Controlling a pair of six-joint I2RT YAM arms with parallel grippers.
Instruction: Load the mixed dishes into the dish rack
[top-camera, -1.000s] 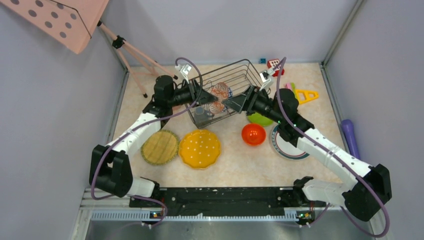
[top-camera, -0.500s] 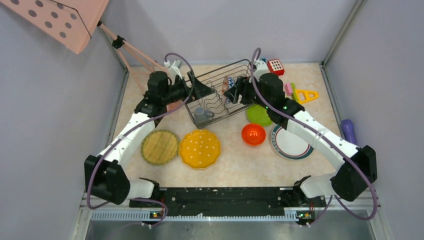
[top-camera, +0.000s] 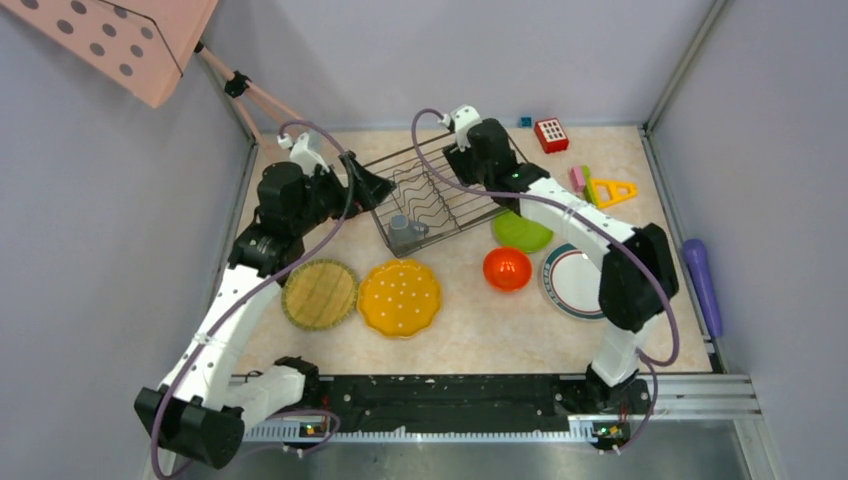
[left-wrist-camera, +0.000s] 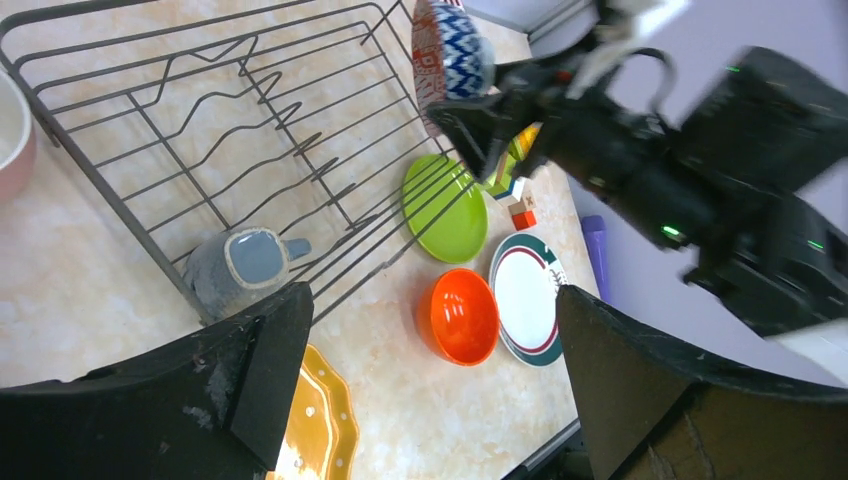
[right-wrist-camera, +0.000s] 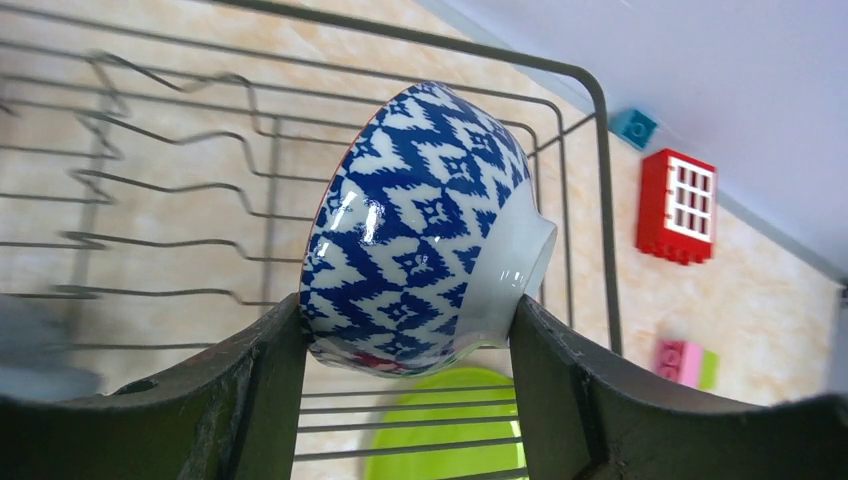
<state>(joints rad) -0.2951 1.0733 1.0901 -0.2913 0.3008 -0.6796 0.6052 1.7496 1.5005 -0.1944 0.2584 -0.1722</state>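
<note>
My right gripper (right-wrist-camera: 408, 332) is shut on the blue-and-white patterned bowl (right-wrist-camera: 420, 225), holding it on its side above the far end of the dish rack (top-camera: 437, 192). The bowl (left-wrist-camera: 447, 50) also shows in the left wrist view. A grey mug (top-camera: 403, 231) lies in the rack's near corner. My left gripper (left-wrist-camera: 435, 385) is open and empty, beside the rack's left side (top-camera: 372, 187). In front of the rack lie a yellow scalloped plate, a tan plate, an orange-red bowl (top-camera: 507, 268), a lime green plate (top-camera: 524, 232) and a white green-rimmed plate (top-camera: 575, 283). A pink mug's rim (left-wrist-camera: 10, 130) shows left of the rack.
Toy blocks (top-camera: 551, 133) (top-camera: 610, 190) lie at the back right. A purple cylinder (top-camera: 703, 280) rests along the right wall. A pink dotted panel on a stand (top-camera: 120, 40) leans over the back left corner. Walls close in on three sides.
The left gripper opened, let go of the patterned bowl and drew back to the left. The right gripper carried the bowl down toward the rack's far end.
</note>
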